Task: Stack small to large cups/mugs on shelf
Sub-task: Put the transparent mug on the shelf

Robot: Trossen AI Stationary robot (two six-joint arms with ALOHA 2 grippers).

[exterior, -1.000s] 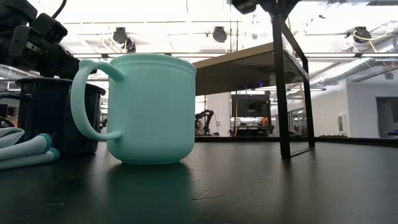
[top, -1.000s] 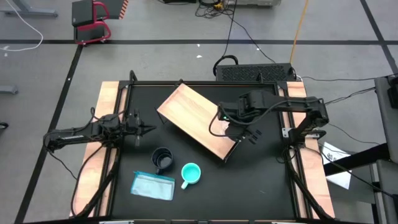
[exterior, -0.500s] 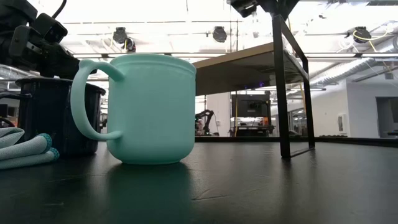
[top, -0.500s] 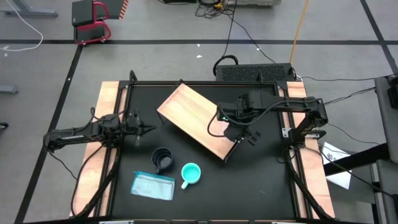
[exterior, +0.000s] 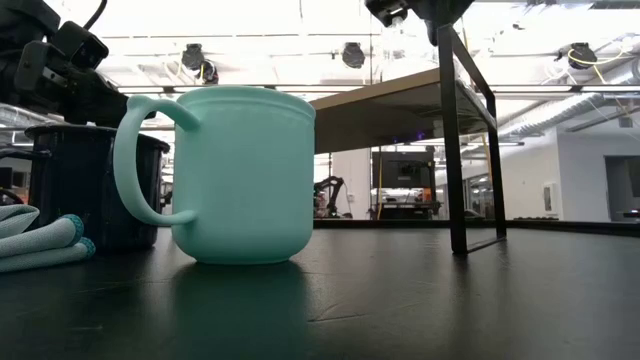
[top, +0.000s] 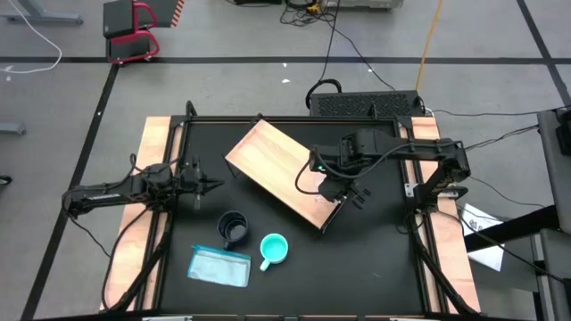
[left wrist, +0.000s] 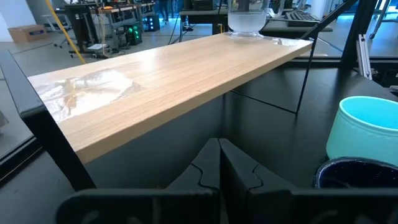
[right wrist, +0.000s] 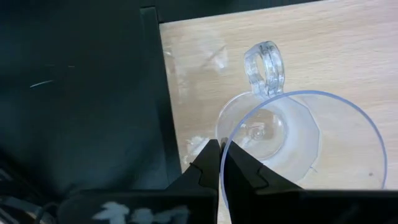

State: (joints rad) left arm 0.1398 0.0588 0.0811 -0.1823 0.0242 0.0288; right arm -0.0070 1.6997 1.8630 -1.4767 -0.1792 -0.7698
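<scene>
Clear cup (right wrist: 292, 134) upright on the shelf (top: 277, 169) near its end, right gripper (right wrist: 221, 149) at its rim, fingers pressed together on its wall, turquoise mug (top: 273, 249) and navy mug (top: 234, 227) on the table (top: 375, 250) beside a light-blue packet (top: 219, 266) (all in front of the shelf), left gripper (left wrist: 219, 152) closed, at the table's left.

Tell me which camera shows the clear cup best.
The right wrist view: it looks straight down into the clear cup on the shelf, showing rim, base and handle. The left wrist view shows only its lower part, far off. In the high view it barely shows under the right arm; the low view misses it.
</scene>
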